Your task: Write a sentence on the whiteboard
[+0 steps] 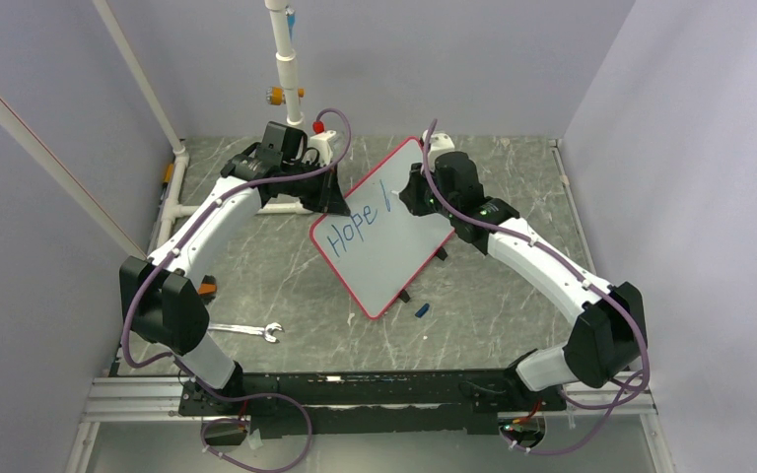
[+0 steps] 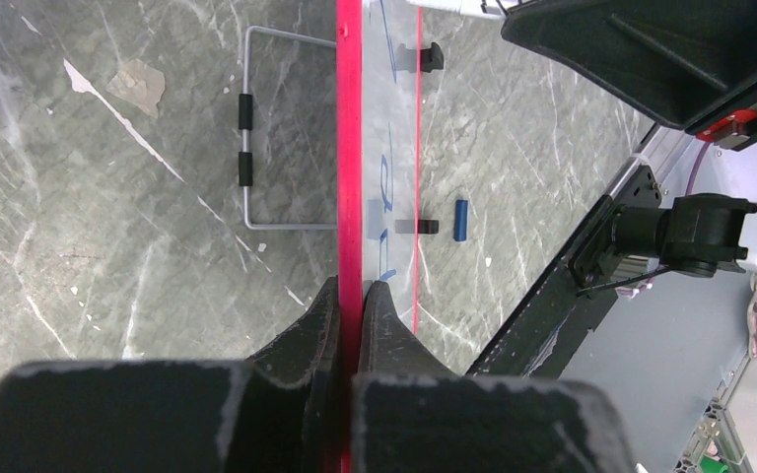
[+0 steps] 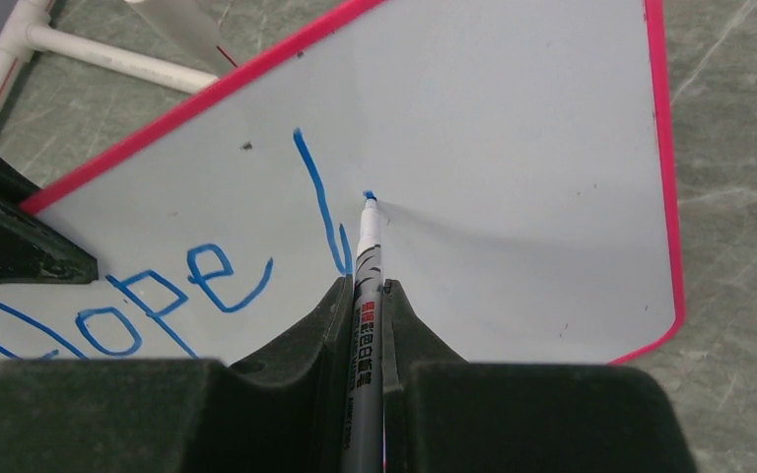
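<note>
The whiteboard (image 1: 384,232), white with a thin red border, is tilted up off the table. My left gripper (image 2: 352,288) is shut on its red edge (image 2: 349,148); in the top view that gripper (image 1: 333,200) sits at the board's upper left edge. The sentence (image 3: 148,296) reads "Hope" in blue, followed by a long stroke (image 3: 317,202). My right gripper (image 3: 364,286) is shut on a grey marker (image 3: 366,296), whose blue tip (image 3: 369,195) touches the board just right of that stroke. From above, the right gripper (image 1: 416,192) is at the board's upper right part.
A blue marker cap (image 1: 422,309) lies on the table below the board. A wrench (image 1: 246,331) lies near the left arm. White pipe frame (image 1: 286,69) stands at the back. A wire stand (image 2: 256,128) rests on the table behind the board.
</note>
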